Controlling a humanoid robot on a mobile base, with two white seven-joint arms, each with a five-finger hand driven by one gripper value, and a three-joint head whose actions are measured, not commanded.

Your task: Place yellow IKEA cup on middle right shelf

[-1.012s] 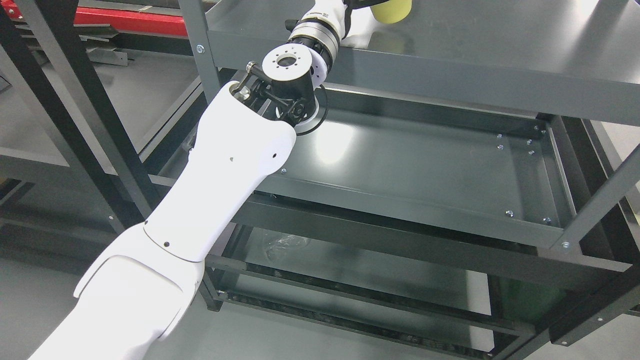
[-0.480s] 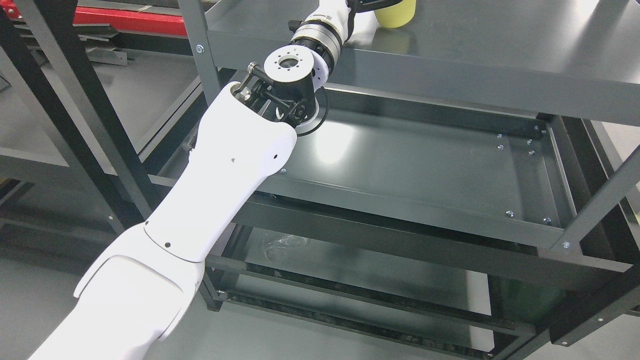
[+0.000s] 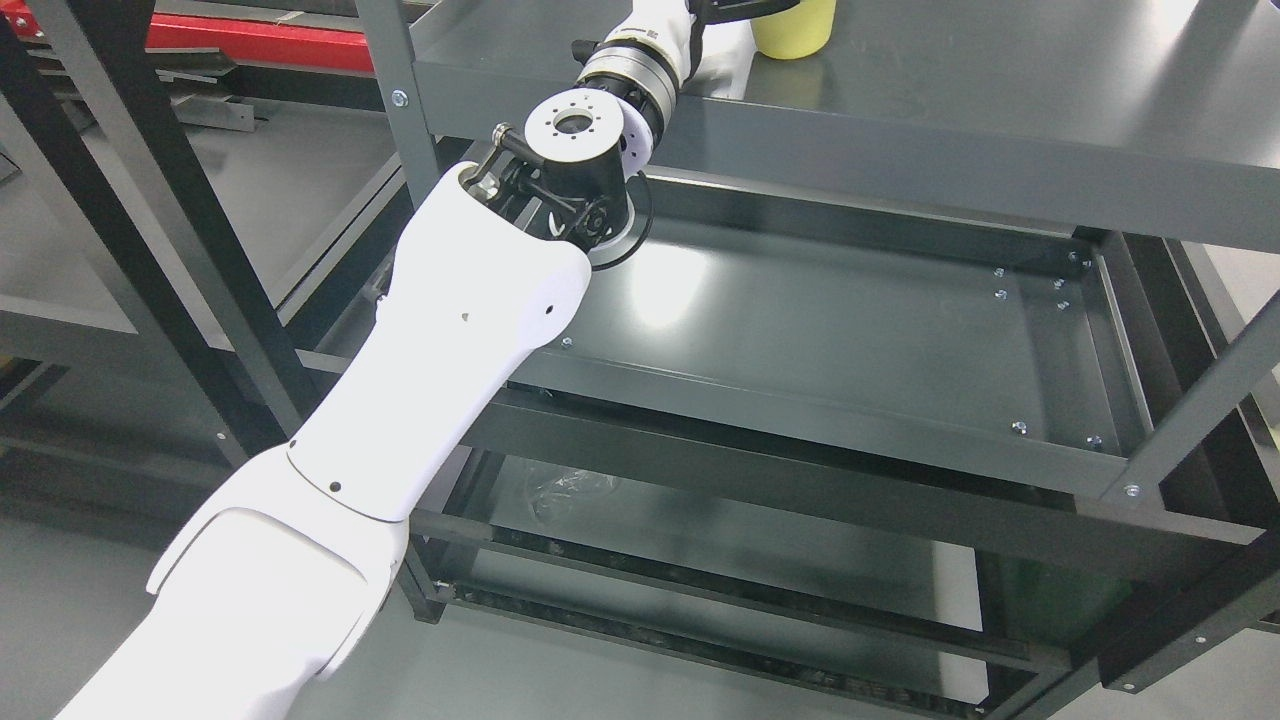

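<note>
The yellow cup [image 3: 792, 32] shows at the top edge of the head view, cut off by the frame, with its base at or just above the grey shelf surface [image 3: 1000, 90]. My left arm reaches up from the lower left across the shelf's front edge. Its hand [image 3: 738, 8] is a dark shape right beside the cup's left side and is mostly out of the picture, so its grip is hidden. The right arm is not in view.
A grey upright post [image 3: 395, 90] stands just left of my forearm. Below are a recessed shelf tray [image 3: 850, 330] and a lower shelf [image 3: 720, 550]. Another rack [image 3: 120, 200] stands at the left, with a red bar [image 3: 260, 40] behind it.
The cup has come down slightly and a little to the right, closer to the shelf surface. My wrist has shifted slightly with it.
</note>
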